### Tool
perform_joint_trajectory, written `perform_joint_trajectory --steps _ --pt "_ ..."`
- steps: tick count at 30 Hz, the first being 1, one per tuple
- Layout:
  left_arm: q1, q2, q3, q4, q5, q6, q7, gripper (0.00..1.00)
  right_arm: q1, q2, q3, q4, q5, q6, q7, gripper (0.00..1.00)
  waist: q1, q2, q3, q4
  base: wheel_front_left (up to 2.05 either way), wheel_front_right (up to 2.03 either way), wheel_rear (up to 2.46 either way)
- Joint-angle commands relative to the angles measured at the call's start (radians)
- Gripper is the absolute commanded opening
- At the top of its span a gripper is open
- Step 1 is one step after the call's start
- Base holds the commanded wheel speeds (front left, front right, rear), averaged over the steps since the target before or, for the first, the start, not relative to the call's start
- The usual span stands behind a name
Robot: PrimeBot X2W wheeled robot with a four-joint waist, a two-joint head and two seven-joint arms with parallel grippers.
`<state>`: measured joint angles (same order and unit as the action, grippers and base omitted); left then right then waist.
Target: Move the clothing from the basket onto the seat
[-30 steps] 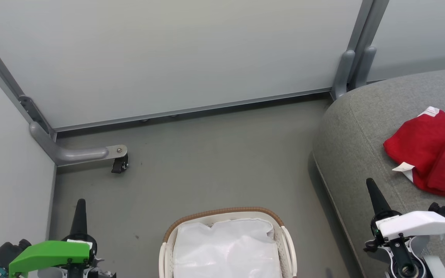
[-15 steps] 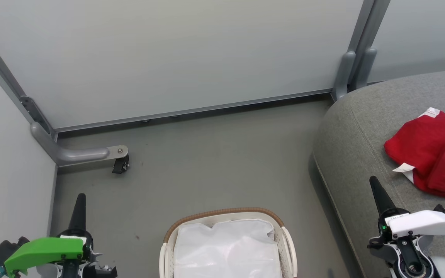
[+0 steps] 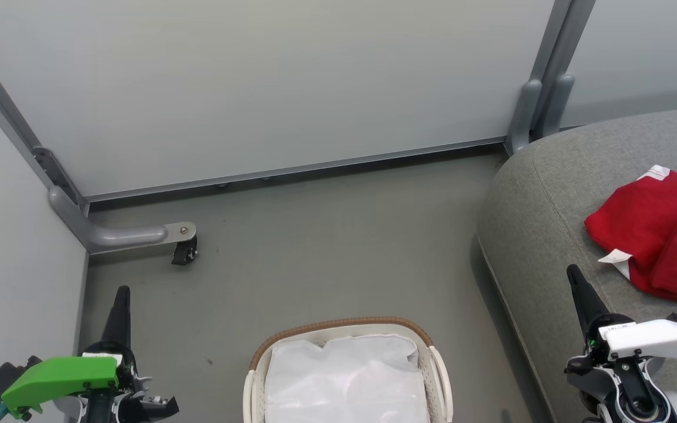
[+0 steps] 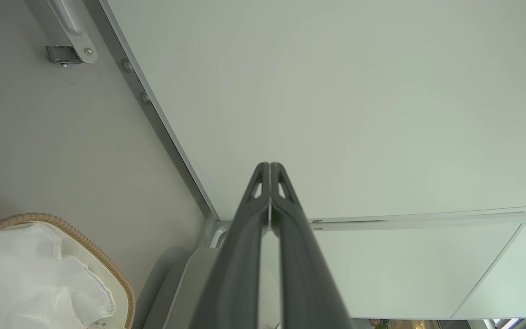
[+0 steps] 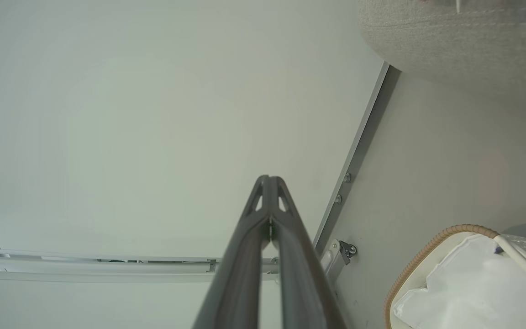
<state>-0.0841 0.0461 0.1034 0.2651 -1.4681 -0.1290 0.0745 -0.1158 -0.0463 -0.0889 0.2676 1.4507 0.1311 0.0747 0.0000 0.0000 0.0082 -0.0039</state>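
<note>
In the head view, the crumpled red-and-white jersey clothing (image 3: 656,235) lies on the big grey woven sofa seat (image 3: 544,223), unmoved over the last second. The oval white perforated basket with its brown woven rim (image 3: 338,325) holds nothing I can see but its plain white liner (image 3: 344,382). My left fingers (image 3: 121,317) and right fingers (image 3: 584,296) have drifted slightly outward, carrying nothing.

In the left wrist view, my fingers are pressed together and empty. The right wrist view shows the same.

I judge the transfer finished, with my arms settling to rest.
</note>
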Motion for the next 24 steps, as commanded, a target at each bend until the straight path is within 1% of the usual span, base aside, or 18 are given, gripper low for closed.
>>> perform_joint_trajectory --steps 1,19,24 --pt "-0.023 0.007 0.006 -0.007 -0.023 -0.003 0.007 0.0 0.006 -0.006 -0.006 -0.009 0.024 0.0 0.007 0.0 0.0 0.0 0.0 0.0 0.0 0.0 0.0" --pt "-0.031 0.007 0.012 -0.021 -0.138 -0.003 0.04 0.0 0.012 -0.006 -0.026 -0.025 0.153 0.0 0.04 0.0 0.0 0.0 -0.005 0.003 0.0 0.0 0.0" --pt "-0.03 0.007 0.013 -0.021 -0.146 -0.003 0.043 0.0 0.013 -0.007 -0.028 -0.026 0.164 -0.001 0.042 0.0 0.0 0.0 -0.005 0.004 0.0 0.0 0.0"
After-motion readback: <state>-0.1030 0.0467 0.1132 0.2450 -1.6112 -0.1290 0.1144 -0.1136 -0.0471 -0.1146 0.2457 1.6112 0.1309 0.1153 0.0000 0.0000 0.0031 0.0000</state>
